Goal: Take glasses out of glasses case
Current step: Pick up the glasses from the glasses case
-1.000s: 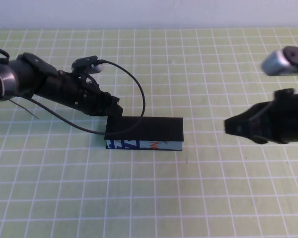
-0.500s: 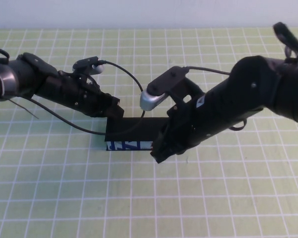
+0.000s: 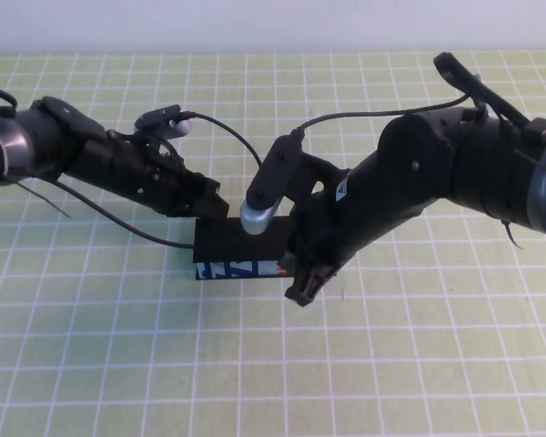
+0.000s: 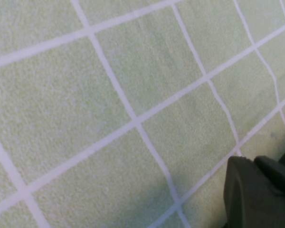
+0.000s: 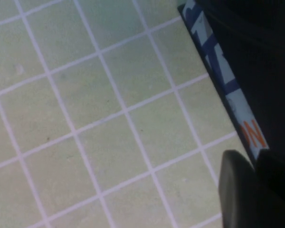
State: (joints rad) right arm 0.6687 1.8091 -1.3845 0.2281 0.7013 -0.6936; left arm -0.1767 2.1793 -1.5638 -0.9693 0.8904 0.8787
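Observation:
The glasses case (image 3: 226, 248) is a black box with its lid down and a white side printed in blue and orange (image 5: 228, 90). It lies on the green grid mat near the middle. The glasses are hidden. My left gripper (image 3: 214, 208) rests shut against the case's rear left corner. In the left wrist view, the left gripper (image 4: 256, 190) shows mat and the case's black edge beside it. My right gripper (image 3: 305, 289) points down at the case's front right end. In the right wrist view, the right gripper (image 5: 247, 185) is close against the printed side.
A black cable (image 3: 246, 150) from the left arm arcs over the mat behind the case. The right wrist's silver camera (image 3: 259, 214) hangs over the lid. Green mat (image 3: 118, 364) stretches in front of the case.
My right arm has swung in from the right edge and come down at the case's front right end. The left arm and the case have not moved.

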